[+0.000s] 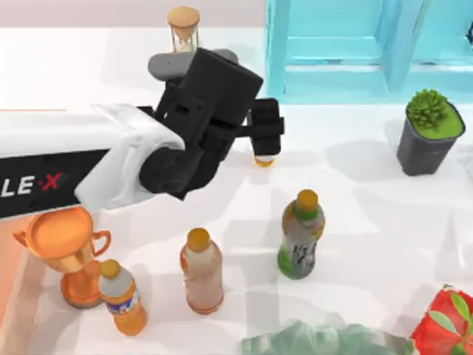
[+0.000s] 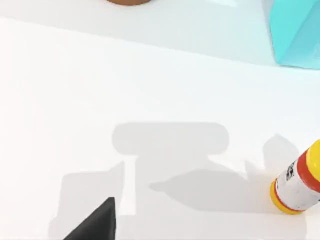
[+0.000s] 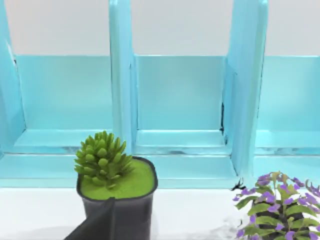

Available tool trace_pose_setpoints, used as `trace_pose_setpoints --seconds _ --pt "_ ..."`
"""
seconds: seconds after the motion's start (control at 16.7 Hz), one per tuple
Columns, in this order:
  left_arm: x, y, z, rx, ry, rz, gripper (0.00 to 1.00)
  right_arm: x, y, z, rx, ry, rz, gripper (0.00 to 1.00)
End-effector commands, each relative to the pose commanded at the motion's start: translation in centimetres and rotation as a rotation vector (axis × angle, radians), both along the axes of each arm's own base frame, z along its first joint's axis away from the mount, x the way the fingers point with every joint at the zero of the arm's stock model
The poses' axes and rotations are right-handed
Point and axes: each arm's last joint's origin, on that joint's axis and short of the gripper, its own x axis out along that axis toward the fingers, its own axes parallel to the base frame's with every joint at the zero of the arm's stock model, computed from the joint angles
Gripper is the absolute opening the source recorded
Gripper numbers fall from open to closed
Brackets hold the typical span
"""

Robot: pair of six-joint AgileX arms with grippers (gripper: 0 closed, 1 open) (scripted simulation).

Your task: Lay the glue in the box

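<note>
The glue (image 1: pixel 263 160) lies on the white table at centre, mostly covered by my left gripper (image 1: pixel 264 139), which hangs right above it. In the left wrist view the glue (image 2: pixel 298 184) shows its yellow body and red-and-white label, off to one side of my black fingertip (image 2: pixel 97 221); nothing sits between the open fingers. A pale orange strip of the box (image 1: pixel 9 285) shows at the far left edge, largely under my left arm. My right gripper's dark fingertip (image 3: pixel 102 222) faces a potted plant at the right.
Three orange-capped drink bottles (image 1: pixel 301 234) (image 1: pixel 201 271) (image 1: pixel 122 297) stand in front of the glue. A trophy (image 1: pixel 70 251) stands by the box. An hourglass (image 1: pixel 183 26), a blue rack (image 1: pixel 355 52) and a potted succulent (image 1: pixel 430 132) line the back and right.
</note>
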Motion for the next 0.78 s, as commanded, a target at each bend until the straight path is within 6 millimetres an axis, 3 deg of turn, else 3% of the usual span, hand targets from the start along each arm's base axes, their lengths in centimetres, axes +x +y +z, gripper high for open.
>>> trace_pose_setpoints --seconds 0.18,0.36,0.54,0.78 --pt "0.5 -4.2 -3.1 0.043 0.037 -0.005 1.0 0.0 0.0 0.0 0.0 0.0 0.0 1.0" --pt "0.5 -6.8 -5.1 0.069 0.044 -0.002 1.0 0.0 0.0 0.0 0.0 0.0 0.0 1.0" --pt "0.4 -7.7 -5.7 0.072 0.04 -0.001 1.0 0.0 0.0 0.0 0.0 0.0 0.0 1.0" --pt "0.5 -7.5 -5.7 0.072 0.041 0.002 1.0 0.0 0.0 0.0 0.0 0.0 0.0 1.0"
